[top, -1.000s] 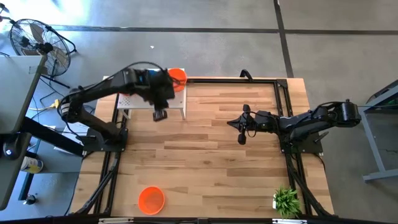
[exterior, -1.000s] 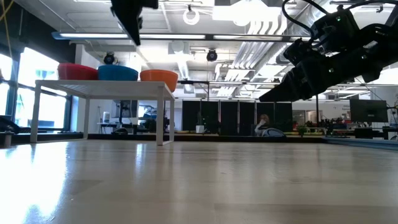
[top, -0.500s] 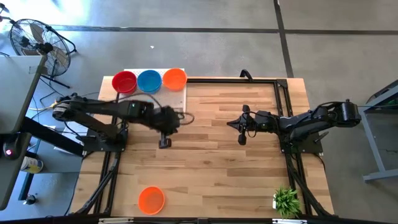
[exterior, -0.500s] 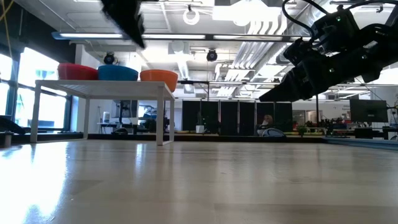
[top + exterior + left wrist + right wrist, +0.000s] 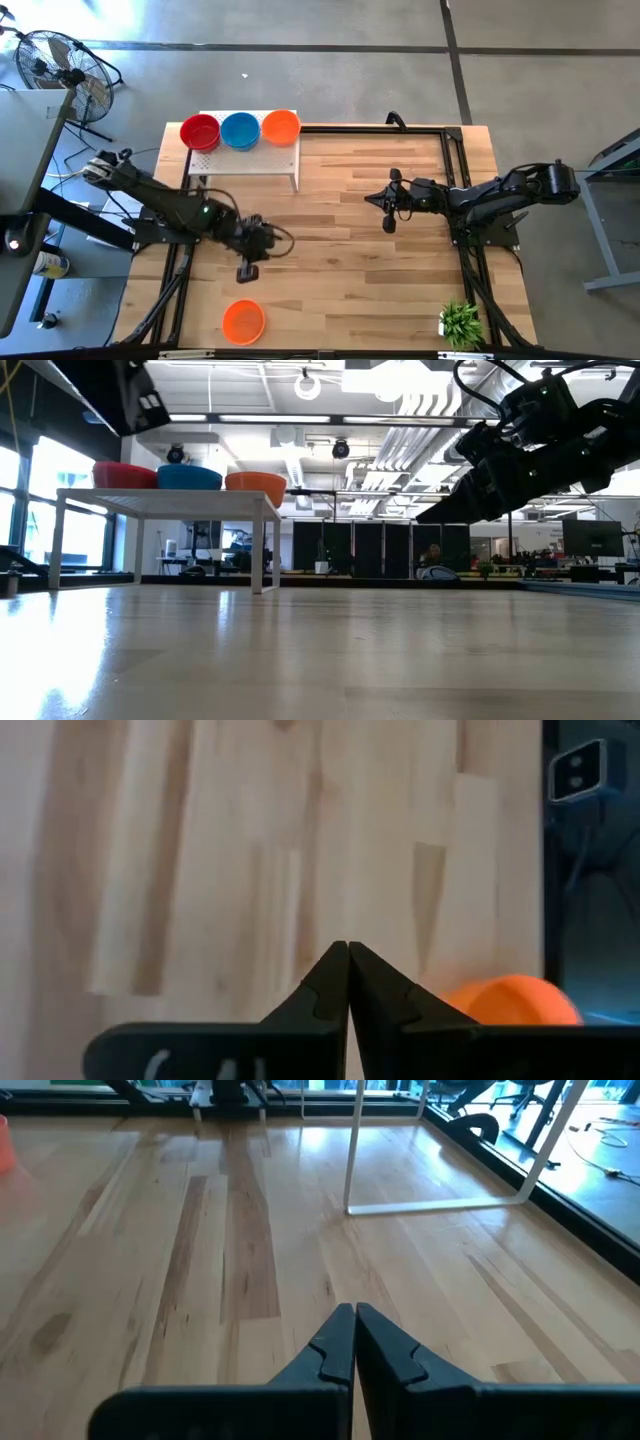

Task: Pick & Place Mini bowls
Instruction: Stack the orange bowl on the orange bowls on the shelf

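A small round glossy orange plastic bowl [image 5: 243,320] lies on the light wooden table [image 5: 350,270] at the lower left of the high view, apart from everything else. On the white perforated stand [image 5: 250,160] at the upper left sit a red bowl [image 5: 200,131], a blue bowl [image 5: 240,130] and a second orange bowl [image 5: 281,126] in a row. The left gripper [image 5: 246,271] hangs high above the table, still short of the lone bowl, fingers pressed together and empty. The right gripper [image 5: 389,222] waits right of centre, also closed on nothing. The bowl looks light, stiff and slick, so it would likely slide or tip under a push. The thin rim seems the best hold, one finger inside and one outside.
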You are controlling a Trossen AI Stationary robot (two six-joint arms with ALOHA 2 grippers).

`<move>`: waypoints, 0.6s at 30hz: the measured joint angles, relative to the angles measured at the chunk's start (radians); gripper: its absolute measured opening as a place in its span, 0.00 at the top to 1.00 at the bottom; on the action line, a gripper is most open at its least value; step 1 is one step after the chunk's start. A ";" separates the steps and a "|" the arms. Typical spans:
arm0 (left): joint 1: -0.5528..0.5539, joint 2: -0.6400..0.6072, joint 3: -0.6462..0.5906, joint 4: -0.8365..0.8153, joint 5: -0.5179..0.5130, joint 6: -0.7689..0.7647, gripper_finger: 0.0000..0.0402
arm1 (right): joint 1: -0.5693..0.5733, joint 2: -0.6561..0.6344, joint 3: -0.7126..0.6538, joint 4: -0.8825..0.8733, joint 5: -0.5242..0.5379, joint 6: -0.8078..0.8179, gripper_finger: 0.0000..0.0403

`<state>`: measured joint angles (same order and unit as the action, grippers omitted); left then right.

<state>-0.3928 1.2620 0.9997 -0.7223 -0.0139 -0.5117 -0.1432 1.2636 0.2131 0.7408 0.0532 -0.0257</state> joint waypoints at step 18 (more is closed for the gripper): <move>-0.229 0.235 0.059 0.017 0.148 -0.251 0.67 | 0.000 0.001 0.000 0.004 0.018 -0.004 1.00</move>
<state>-0.6214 1.4966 1.0583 -0.7053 0.1344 -0.7628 -0.1434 1.2648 0.2131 0.7448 0.0715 -0.0296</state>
